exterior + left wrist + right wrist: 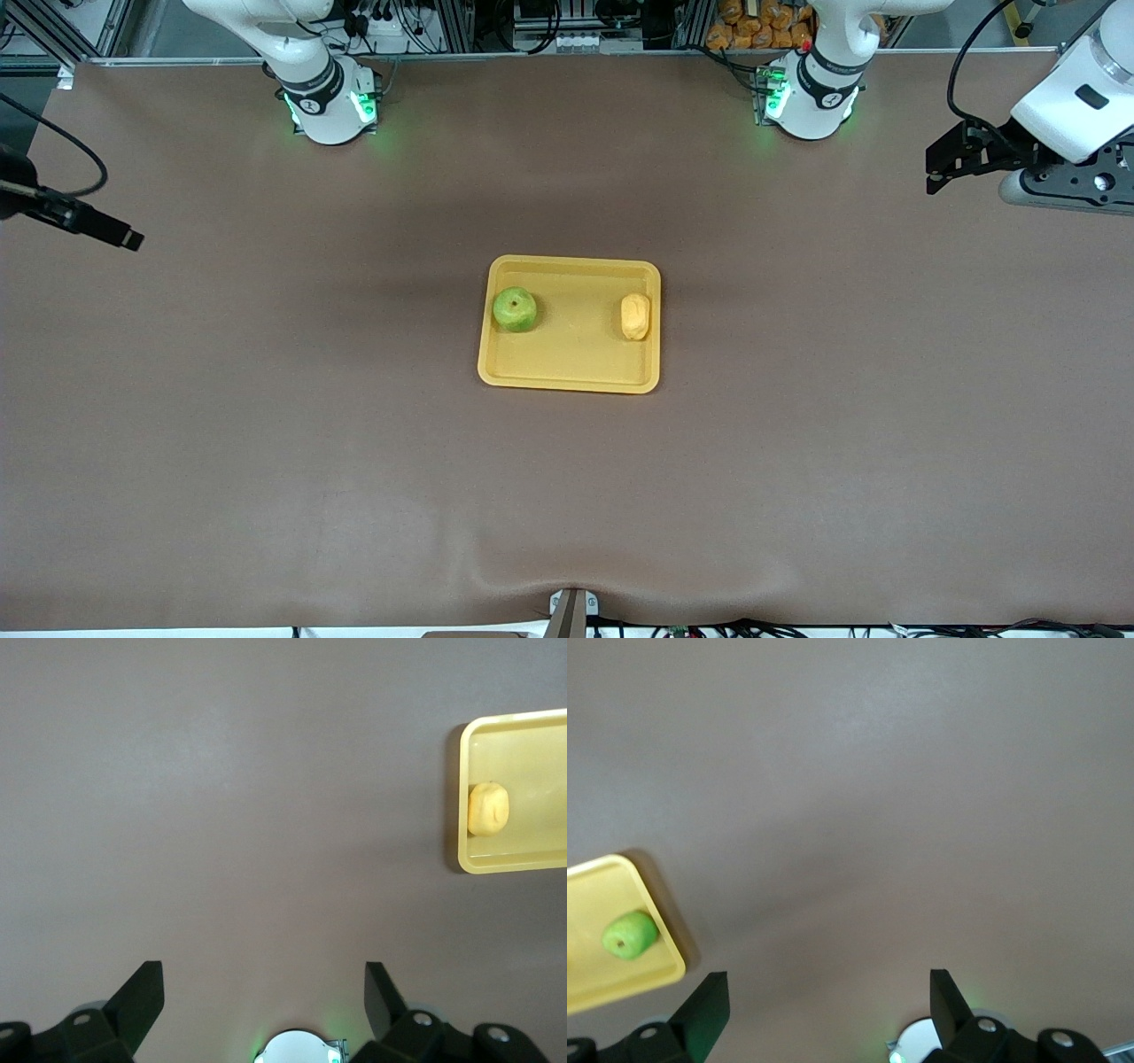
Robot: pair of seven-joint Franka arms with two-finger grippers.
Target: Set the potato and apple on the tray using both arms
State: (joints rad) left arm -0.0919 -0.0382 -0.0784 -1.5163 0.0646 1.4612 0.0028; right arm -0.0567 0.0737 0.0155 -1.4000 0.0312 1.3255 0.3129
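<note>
**Apple and potato rest on tray as both arms hang clear of it**

The yellow-orange tray [570, 377] lies near the middle of the brown table [266, 425], with both pieces of produce inside its raised rim. The green apple [515, 309] sits at the end of the tray toward the right arm's side, close against the rim, its stem dimple turned upward. The pale potato [635, 316] lies at the end toward the left arm's side, just beside that rim. The two are well apart, with bare tray floor between them.

The left gripper [941, 171] hangs in the air over the bare tabletop at the left arm's end of the table, well away from the tray. Its fingers [142, 992] are spread wide and grasp nothing; in the left wrist view table surface and part of a white robot base show between them, with the potato and a corner of the tray off to one side.

The right gripper [124, 237] is up over the bare table at the right arm's end, also well clear of the tray. Its fingers [709, 1001] stand released and empty, and in the right wrist view the apple and one end of the tray appear well off from them.
</note>
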